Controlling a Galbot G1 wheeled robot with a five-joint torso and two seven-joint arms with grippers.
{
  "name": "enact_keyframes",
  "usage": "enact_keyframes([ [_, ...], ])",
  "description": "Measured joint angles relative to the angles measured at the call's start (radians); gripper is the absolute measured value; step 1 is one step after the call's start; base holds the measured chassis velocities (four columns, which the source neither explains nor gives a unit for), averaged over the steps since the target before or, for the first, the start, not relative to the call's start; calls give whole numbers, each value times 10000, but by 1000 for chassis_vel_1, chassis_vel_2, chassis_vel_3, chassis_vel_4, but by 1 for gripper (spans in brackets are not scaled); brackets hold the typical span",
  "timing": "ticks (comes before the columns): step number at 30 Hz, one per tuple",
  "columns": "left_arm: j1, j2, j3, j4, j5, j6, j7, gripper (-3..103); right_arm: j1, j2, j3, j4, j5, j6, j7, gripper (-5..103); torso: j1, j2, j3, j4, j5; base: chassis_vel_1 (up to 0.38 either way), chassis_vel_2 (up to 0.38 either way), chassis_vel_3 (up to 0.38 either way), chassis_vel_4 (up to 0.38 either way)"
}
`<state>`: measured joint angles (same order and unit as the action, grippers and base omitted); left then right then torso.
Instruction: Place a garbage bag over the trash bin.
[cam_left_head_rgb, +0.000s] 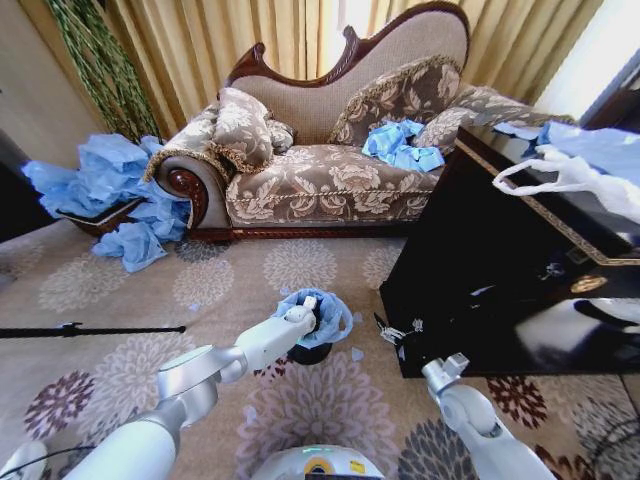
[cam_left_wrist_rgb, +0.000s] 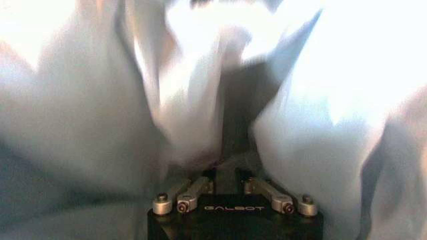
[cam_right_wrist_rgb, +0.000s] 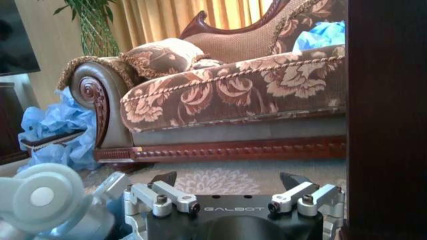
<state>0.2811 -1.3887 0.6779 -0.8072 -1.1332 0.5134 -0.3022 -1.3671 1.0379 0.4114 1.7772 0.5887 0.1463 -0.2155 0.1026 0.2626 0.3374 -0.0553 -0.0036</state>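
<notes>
Sofa (cam_left_head_rgb: 320, 150) as landmark, patterned, against the curtains; black cabinet (cam_left_head_rgb: 520, 260) off its right end, a white plastic bag (cam_left_head_rgb: 570, 175) on top; heaps of blue bags (cam_left_head_rgb: 105, 190) off its left end and more on the seat; trash bin (cam_left_head_rgb: 308, 352) on the carpet in front of the sofa, only a black sliver of base showing; garbage bag (cam_left_head_rgb: 318, 312) bunched over the bin's top, light blue, crumpled, not seen pulled down the sides; left gripper (cam_left_head_rgb: 309, 304) down in the bag's folds above the bin, whether spread or pinching I cannot tell; right gripper (cam_right_wrist_rgb: 230, 182) low beside the cabinet, facing the sofa, fingers spread, holding nothing. Risks, as judged: film clinging to the left fingers could lift the bag off; a downward push could tip the small bin.
</notes>
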Motion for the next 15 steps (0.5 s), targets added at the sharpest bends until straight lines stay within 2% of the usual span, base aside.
enact_keyframes([
  [1, 0, 0, 0, 0, 0, 0, 0, 22, 0, 0, 0, 0, 0, 0, 0, 100, 0, 0, 0, 0, 0, 0, 0, 0, 0],
  [3, -137, -114, -66, 237, 373, -165, -145, 32, 8, -2, -39, -3, -13, 3, -10, 100, 0, 0, 0, -3, 1, 0, 0, 0, 0],
  [6, -188, -82, -102, 281, 487, -139, -184, 38, 13, -9, -54, -6, -15, 3, -11, 100, 0, 0, 0, -3, 1, 0, 0, 0, 0],
  [7, -218, 111, -141, 252, 551, -29, -289, 48, 29, -5, -76, -8, -17, 4, -12, 100, 0, 0, 0, 2, 1, 0, 0, 0, 0],
  [9, -199, 197, -165, 187, 545, 26, -322, 48, 32, 5, -81, -8, -17, 4, -12, 100, 0, 0, 0, 4, 1, 0, 0, 0, 0],
  [12, 56, 593, -466, -554, -100, 568, -531, 64, -22, 56, -90, 2, -49, 4, -14, 100, 0, 0, 0, 3, 2, 0, 0, 0, 0],
  [13, 56, 593, -466, -554, -100, 568, -531, 64, -22, 56, -90, 2, -49, 4, -14, 100, 0, 0, 0, 3, 2, 0, 0, 0, 0],
  [15, 232, 739, -548, -999, -293, 691, -577, 76, -92, 78, -88, 24, -79, 12, -16, 100, 0, 0, 0, -1, 0, 0, 0, 0, 0],
])
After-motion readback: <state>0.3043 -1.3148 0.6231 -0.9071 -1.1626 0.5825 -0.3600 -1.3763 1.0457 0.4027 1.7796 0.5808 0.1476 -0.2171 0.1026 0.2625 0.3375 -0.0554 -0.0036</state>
